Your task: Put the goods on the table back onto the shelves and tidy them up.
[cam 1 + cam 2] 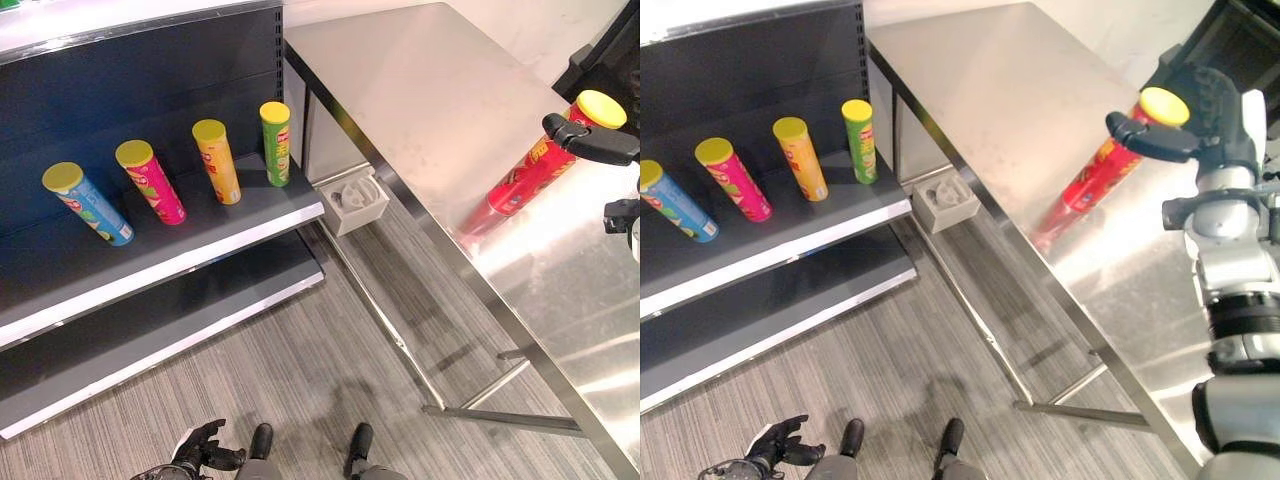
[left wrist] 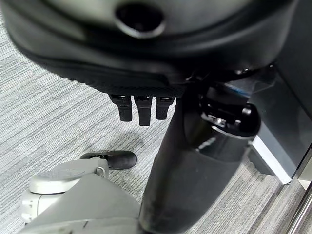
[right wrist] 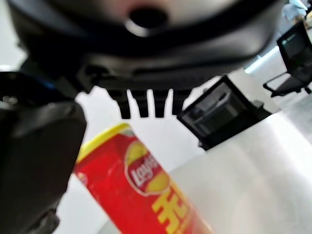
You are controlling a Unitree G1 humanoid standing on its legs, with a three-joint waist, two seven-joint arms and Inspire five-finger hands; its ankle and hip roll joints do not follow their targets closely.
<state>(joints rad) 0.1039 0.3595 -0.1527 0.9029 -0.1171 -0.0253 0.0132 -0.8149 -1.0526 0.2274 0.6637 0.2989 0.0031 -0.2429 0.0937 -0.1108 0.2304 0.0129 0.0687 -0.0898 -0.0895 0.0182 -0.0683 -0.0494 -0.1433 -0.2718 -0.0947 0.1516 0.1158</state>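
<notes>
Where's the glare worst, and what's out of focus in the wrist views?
Left eye view: bright glare on the steel table just beyond the red can, which casts a smeared reflection on the steel. Right wrist view: right hand is a dark blur up close, background washed out white. Left wrist view: left hand blurred too; carpet sharper.

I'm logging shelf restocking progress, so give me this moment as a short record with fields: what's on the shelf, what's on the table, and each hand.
shelf: four upright tubes in a row: blue tube, pink tube, orange tube, green tube
table: red tube, standing, yellow lid
right hand: at the red tube's top, thumb in front, fingers behind; grasp not clearly closed
left hand: low over the floor, holding nothing
remaining: red tube not yet on the shelf
</notes>
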